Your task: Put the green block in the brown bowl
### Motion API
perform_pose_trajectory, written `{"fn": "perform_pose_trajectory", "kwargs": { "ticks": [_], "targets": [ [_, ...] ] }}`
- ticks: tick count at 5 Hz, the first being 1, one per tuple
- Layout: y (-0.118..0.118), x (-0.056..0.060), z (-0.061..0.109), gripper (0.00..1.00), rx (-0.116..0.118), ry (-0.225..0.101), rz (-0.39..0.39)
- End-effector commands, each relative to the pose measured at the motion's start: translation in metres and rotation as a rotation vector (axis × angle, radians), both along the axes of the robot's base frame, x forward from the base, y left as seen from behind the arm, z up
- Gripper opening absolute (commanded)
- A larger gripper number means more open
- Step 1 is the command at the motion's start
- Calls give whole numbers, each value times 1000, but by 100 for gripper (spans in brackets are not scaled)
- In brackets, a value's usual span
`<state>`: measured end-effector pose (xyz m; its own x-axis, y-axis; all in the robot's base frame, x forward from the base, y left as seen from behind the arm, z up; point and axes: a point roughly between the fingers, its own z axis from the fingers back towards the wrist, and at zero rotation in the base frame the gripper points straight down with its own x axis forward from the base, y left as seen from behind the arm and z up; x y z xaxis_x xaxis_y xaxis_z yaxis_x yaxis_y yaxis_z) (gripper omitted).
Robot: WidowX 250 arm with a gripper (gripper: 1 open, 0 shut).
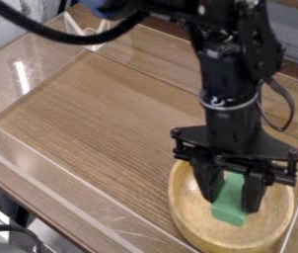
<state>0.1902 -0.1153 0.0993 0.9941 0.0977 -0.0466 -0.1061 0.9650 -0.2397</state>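
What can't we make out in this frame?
- Green block, camera view: upper part hidden between the tool fingers; contact with the bowl floor unclear.
- Brown bowl: back rim behind the tool.
- Arm's upper part: cut off at top.

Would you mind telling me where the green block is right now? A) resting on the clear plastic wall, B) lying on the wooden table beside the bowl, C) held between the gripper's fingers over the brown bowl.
C: the green block sits clamped in the gripper, whose fingers reach down inside the rim of the brown bowl.
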Motion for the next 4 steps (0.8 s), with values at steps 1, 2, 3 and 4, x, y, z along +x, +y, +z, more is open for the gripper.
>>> {"fn": "perform_pose_trajectory", "kwargs": {
  "ticks": [1,2,3,4],
  "targets": [
    [-4,5,3,0,-14,-26,2],
    [-6,6,-1,0,-16,-20,5],
    [-8,6,-4,0,-17,-14,9],
    [-9,7,-7,0,-17,-9,11]
  ]
}}
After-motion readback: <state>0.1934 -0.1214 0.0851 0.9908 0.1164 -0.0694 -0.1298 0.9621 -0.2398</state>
